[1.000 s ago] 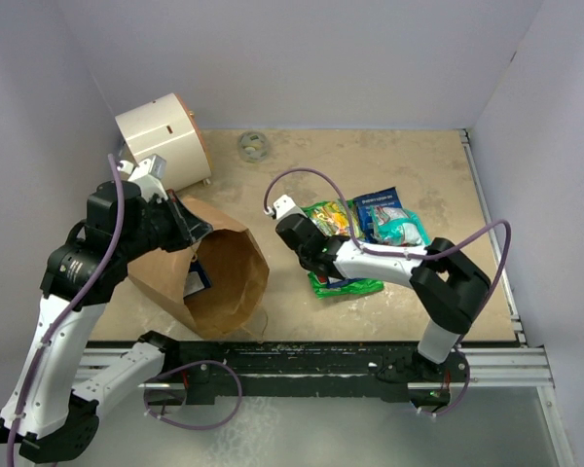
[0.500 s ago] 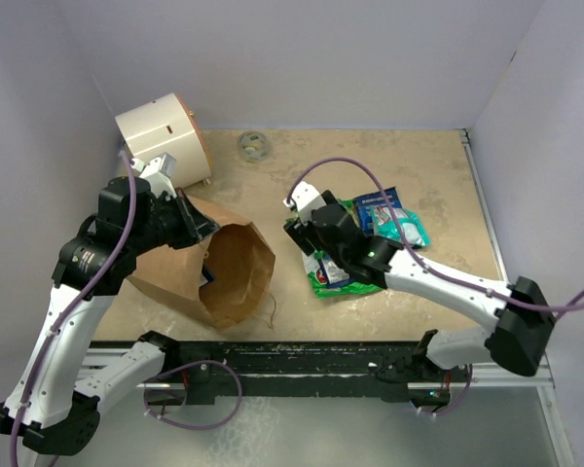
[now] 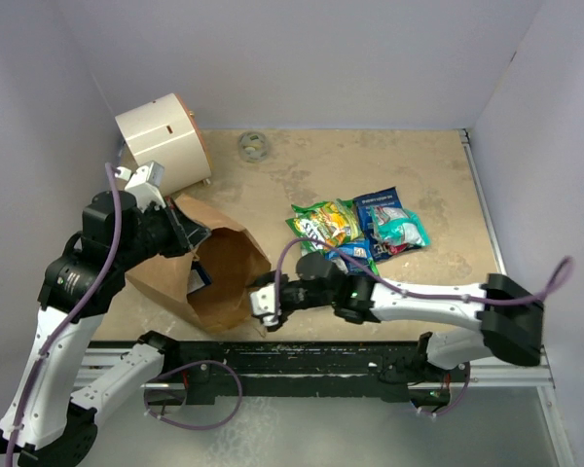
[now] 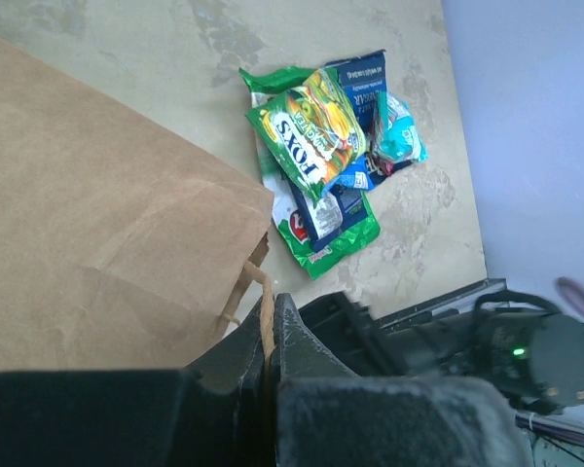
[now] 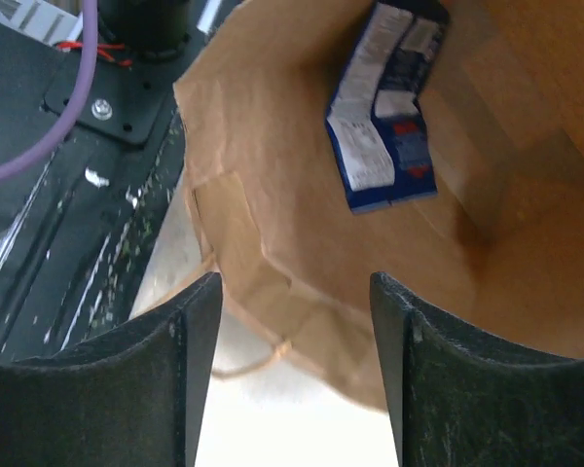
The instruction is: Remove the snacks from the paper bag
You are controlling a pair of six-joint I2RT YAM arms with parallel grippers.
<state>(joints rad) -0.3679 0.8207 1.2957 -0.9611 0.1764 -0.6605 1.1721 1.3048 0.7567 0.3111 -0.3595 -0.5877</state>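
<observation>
We see a beige, mottled desk [image 3: 419, 165] closed in by pale lilac walls. The largest thing on it is a brown kraft paper bag [image 3: 161, 282], lying on its side at the left with its mouth open toward the right. Behind the bag, near the back left corner, a white cylinder with an orange rim [image 3: 161, 136] lies tilted.

Our left end effector [image 4: 270, 316] is clamped tight on the twisted paper handle of the bag, a strip of brown paper pinched between its fingers. Our right end effector [image 5: 294, 282] sits at the bag's mouth, close to the near edge of the desk, with its jaws spread and nothing between them.

Deep inside the bag lies one blue-and-white foil packet [image 5: 384, 107]. To the right of the bag, apart from it, we find a small heap of snacks on the desk: a green-and-yellow packet [image 3: 326, 224], a blue packet with white lettering [image 3: 378, 206] and a teal-and-red packet [image 3: 401, 229], overlapping one another. A small grey ring [image 3: 252, 146] lies near the back wall.
</observation>
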